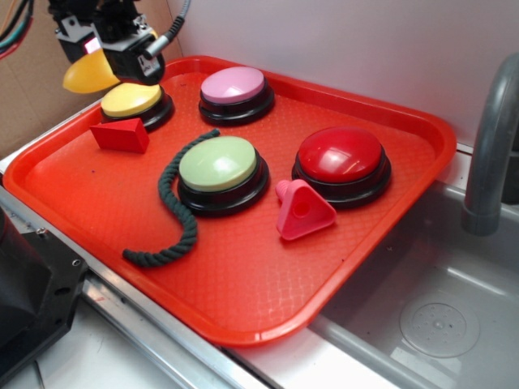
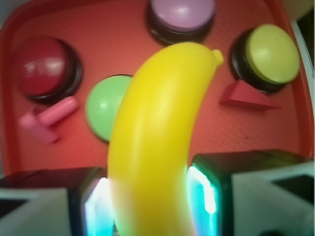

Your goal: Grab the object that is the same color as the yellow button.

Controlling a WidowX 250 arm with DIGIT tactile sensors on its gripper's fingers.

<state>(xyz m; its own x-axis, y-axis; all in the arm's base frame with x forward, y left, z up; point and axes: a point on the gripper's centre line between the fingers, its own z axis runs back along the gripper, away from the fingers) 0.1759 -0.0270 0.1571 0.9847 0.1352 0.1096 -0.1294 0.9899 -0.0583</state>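
Above the far left corner of a red tray, a black robot gripper hangs in the air with its two pads pinched against the sides of a yellow toy banana. Seen from the wrist camera, the banana fills the middle of the view, its stem tip pointing away over the tray. Off to its right sits the yellow button, with a red wedge block just beside that. Further across lie a pink button, a pale green button with a dark green rope curling around its left side, a red button and a pink triangular piece. The grab looks essentially done. The likely risk is slipping: the banana is smooth and curved, held only at its sides, so a jolt could twist it loose and drop it onto the buttons below.
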